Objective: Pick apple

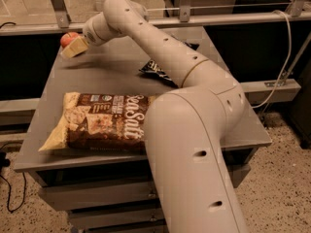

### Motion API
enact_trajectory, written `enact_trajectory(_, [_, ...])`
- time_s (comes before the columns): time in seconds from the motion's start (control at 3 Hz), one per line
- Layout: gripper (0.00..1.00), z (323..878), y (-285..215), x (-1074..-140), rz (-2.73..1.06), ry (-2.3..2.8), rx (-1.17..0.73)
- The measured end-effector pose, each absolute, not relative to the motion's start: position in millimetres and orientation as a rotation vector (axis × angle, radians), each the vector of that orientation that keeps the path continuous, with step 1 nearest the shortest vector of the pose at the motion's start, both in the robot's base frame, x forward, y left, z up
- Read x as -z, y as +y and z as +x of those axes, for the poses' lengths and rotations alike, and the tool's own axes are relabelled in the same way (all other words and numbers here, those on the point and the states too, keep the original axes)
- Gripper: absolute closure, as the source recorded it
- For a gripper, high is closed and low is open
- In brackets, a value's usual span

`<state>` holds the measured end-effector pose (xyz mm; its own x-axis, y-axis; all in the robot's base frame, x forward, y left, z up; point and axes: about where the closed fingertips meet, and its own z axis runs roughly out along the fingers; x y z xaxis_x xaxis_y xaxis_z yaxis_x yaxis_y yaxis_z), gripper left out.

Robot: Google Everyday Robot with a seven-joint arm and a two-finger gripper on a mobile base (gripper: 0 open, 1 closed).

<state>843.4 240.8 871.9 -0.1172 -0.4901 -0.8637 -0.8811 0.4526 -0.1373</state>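
Observation:
The small red apple [68, 37] sits at the far left corner of the grey table [107, 74]. My gripper [73, 48] is at the end of the long cream arm, right in front of the apple and partly covering its lower side. Whether it touches the apple does not show.
A large brown sea salt snack bag [99, 121] lies at the front left of the table. A dark snack bag [154, 68] lies behind my arm near the middle. A metal rail [218, 18] runs behind the table. The table's left edge is next to the apple.

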Motion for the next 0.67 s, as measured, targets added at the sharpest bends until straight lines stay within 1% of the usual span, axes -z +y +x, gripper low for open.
enact_trajectory(0.33, [0.18,852,251,-868,-1.083,1.796,-0.566])
enact_trajectory(0.67, [0.41,855,262,-866,-1.052,1.803,-0.599])
